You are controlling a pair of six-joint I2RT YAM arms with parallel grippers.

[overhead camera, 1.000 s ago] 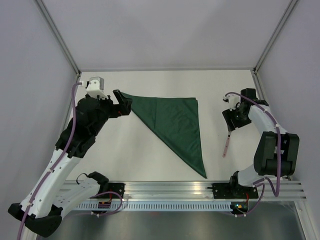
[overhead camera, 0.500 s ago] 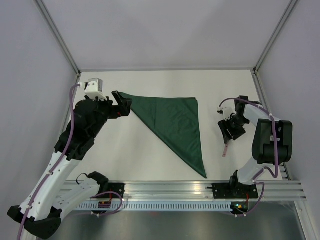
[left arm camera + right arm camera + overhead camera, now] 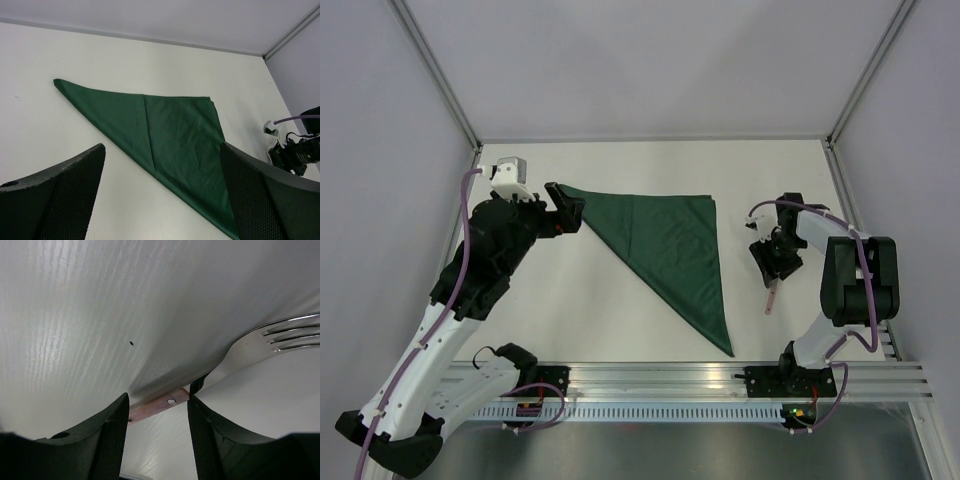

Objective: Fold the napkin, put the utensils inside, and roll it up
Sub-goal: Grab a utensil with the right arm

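The dark green napkin lies folded into a triangle on the white table, one point toward the near edge; it also shows in the left wrist view. My left gripper is open and empty, just off the napkin's far left corner, which shows between its fingers. The fork lies right of the napkin, its pink handle pointing at the near edge. My right gripper is open and low over the fork's upper part. In the right wrist view the handle crosses between the fingers, with the tines to the right.
Grey walls with metal corner posts close in the table on three sides. An aluminium rail runs along the near edge. Bare white table lies between the napkin and the left arm.
My right gripper has moved left and down the table, from beside the fork's top end to low over the fork. The left arm has barely shifted. The napkin has not moved.
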